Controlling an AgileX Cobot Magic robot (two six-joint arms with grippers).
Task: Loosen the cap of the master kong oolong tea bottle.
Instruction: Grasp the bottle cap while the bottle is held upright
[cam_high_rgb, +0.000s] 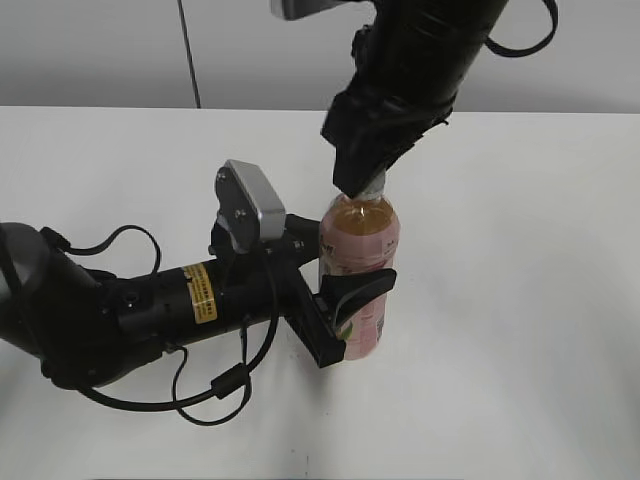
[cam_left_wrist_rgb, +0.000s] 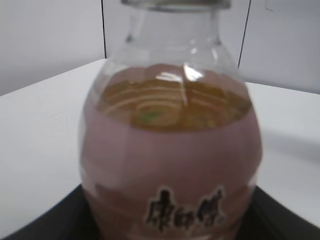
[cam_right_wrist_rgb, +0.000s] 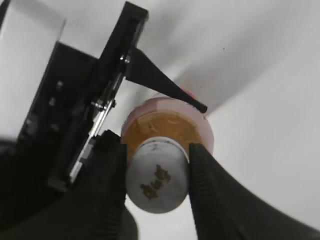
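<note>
The master kong oolong tea bottle (cam_high_rgb: 360, 260) stands upright on the white table, amber tea inside, pink label round it. It fills the left wrist view (cam_left_wrist_rgb: 170, 165), label writing low in the frame. My left gripper (cam_high_rgb: 345, 310) is shut on the bottle's body, one finger on each side. My right gripper (cam_right_wrist_rgb: 156, 172) comes down from above and is shut on the white cap (cam_right_wrist_rgb: 157, 176), which has a dark printed mark on top. In the exterior view the cap is mostly hidden under the right gripper (cam_high_rgb: 368, 185).
The white table (cam_high_rgb: 520, 300) spreads around the bottle. A grey wall with a dark vertical seam (cam_high_rgb: 190, 55) stands behind. The left arm (cam_high_rgb: 150, 305) with its cables lies low across the table's left.
</note>
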